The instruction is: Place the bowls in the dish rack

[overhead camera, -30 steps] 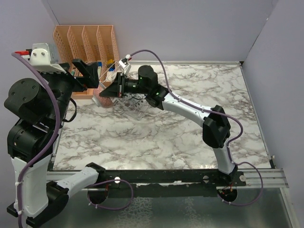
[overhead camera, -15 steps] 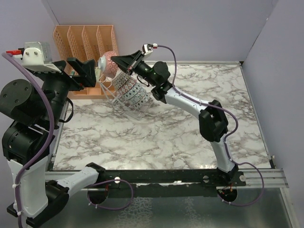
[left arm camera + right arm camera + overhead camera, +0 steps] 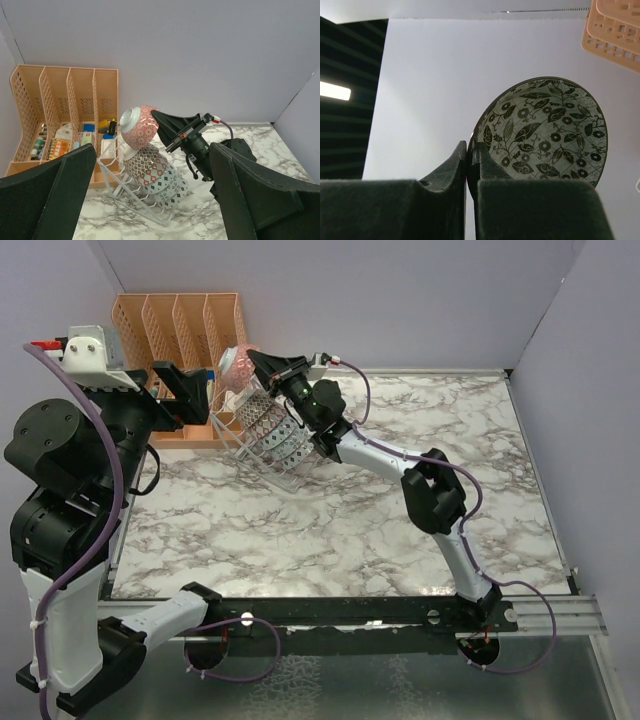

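Under the left fingers [image 3: 55, 195] and the right fingers [image 3: 445, 172], a marble table [image 3: 330, 540]. Beyond the left fingers, against the back wall, an orange organiser [image 3: 65, 100] of upright slots with small items in the bottom. Just below the right fingers and ahead of the left ones, the dish rack [image 3: 285, 472], clear thin bars, looking tilted with the organiser-side end higher. Inside it, a row of bowls [image 3: 159, 176] standing on edge, nested one against the next; exact count hard to read. Above the upper end of that row, a red-pink bowl [image 3: 140, 127], foot turned toward the organiser, open side toward the right fingers. Touching the top racked bowl or just clear of it: cannot tell. Right gripper [image 3: 258, 360] pinching this bowl's rim, one finger on the leaf-patterned inside and the other on the outside, nearly pressed together across the thin wall. Left gripper [image 3: 190, 393] well away from the rack, high above the table, fingers spread wide.
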Available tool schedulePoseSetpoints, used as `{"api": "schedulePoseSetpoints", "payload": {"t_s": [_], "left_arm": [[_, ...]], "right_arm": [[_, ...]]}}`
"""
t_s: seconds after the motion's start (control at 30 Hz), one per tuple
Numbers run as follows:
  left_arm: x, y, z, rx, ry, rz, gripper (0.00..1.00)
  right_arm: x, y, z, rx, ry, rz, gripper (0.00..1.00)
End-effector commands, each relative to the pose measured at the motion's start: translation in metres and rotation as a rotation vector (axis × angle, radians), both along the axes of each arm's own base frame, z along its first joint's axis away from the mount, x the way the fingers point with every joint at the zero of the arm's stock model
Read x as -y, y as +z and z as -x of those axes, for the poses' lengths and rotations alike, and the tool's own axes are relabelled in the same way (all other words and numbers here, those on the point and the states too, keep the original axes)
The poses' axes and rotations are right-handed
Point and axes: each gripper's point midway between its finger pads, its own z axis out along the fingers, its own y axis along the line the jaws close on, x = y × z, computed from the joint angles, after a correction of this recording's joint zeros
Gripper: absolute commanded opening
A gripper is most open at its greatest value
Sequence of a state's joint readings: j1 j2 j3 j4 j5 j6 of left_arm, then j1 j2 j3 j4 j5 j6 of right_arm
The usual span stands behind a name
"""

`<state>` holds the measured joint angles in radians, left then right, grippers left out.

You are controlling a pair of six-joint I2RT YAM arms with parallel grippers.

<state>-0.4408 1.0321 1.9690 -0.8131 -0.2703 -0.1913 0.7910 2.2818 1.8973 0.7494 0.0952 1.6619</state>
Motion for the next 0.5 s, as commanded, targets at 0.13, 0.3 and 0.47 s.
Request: {"api": "schedulePoseSetpoints", "payload": {"t_s": [0.13,0.3,0.47], "left_arm": [[0.004,0.000,0.004,-0.001,-0.031,-0.028,0.99],[0.004,-0.002,0.004,-0.007,-0.033,-0.031,0.99],[0.002,-0.003,0.006,-0.007,-0.028,-0.037,0.99]], "right_arm": [[0.003,0.006,0.006,-0.070,0.007,-0.159,0.01],[-0.009,-0.011,0.013,-0.131,0.033,-0.143,0.01],[-0.014,-0.024,0.014,-0.168,0.032,-0.138,0.01]]}}
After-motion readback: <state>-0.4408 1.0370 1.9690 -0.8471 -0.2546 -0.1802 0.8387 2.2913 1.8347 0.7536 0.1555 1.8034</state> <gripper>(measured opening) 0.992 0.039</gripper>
